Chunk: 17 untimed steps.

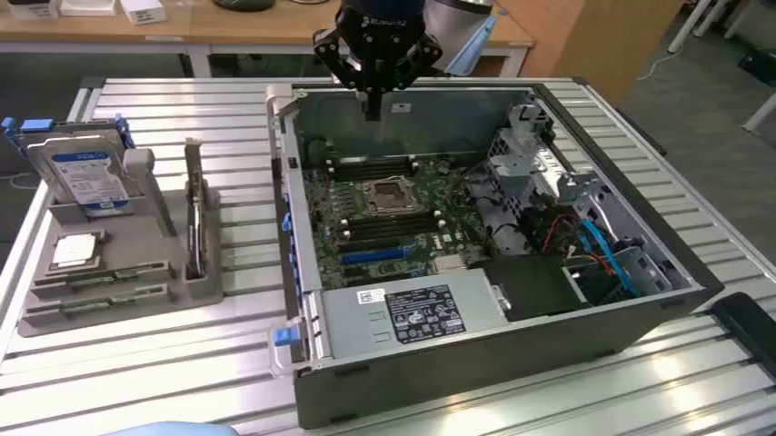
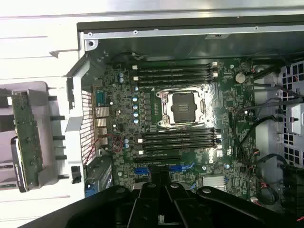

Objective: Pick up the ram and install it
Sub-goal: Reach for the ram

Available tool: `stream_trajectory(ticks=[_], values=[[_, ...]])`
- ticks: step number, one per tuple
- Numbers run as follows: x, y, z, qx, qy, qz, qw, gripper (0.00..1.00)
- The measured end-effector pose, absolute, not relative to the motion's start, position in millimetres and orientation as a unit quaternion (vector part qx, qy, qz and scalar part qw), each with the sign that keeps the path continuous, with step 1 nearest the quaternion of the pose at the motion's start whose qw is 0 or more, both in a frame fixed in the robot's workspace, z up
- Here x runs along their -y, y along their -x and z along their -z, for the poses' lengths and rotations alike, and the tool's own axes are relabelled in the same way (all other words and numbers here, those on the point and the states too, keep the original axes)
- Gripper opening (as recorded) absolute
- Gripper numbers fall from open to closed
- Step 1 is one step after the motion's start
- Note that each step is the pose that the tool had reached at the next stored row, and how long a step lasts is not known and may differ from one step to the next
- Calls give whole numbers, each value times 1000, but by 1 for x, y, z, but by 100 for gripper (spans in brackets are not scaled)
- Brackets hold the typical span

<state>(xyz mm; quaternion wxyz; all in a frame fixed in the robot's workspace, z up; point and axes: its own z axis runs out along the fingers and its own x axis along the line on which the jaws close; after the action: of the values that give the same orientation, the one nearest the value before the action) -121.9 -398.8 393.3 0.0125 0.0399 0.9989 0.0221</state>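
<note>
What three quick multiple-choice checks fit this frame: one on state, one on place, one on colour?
1. How is the pincer? A) shut, empty B) wide open C) half open
2. Where is the ram? A) in a motherboard slot B) in the grey tray beside the case C) in the pincer
3. What colour is the hard drive label? A) red B) yellow C) blue

Key: 1 A, its fingers meet above the case with nothing between them; 2 B, the green stick stands in the tray; 3 C, the label is plainly blue.
</note>
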Motion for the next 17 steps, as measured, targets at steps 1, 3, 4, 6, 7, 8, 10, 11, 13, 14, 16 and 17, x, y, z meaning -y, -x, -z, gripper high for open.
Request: stream_trajectory(ticks=[1,3,4,6,7,8,10,11,13,14,16,17], values=[[399,122,-393,-999,-40,-22,13,10],[399,122,-393,-999,-40,-22,13,10],[399,122,-393,-999,-40,-22,13,10],[399,122,-393,-999,-40,-22,13,10],[399,122,-393,-999,-40,-22,13,10],[399,122,-393,-999,-40,-22,13,10],[399,122,-393,-999,-40,-22,13,10],[399,122,-393,-999,-40,-22,13,10],[399,122,-393,-999,-40,-22,13,10],[399,123,-393,-999,-40,-22,13,10],[399,126,-393,-999,-40,-22,13,10],[399,127,-393,-999,-40,-22,13,10]])
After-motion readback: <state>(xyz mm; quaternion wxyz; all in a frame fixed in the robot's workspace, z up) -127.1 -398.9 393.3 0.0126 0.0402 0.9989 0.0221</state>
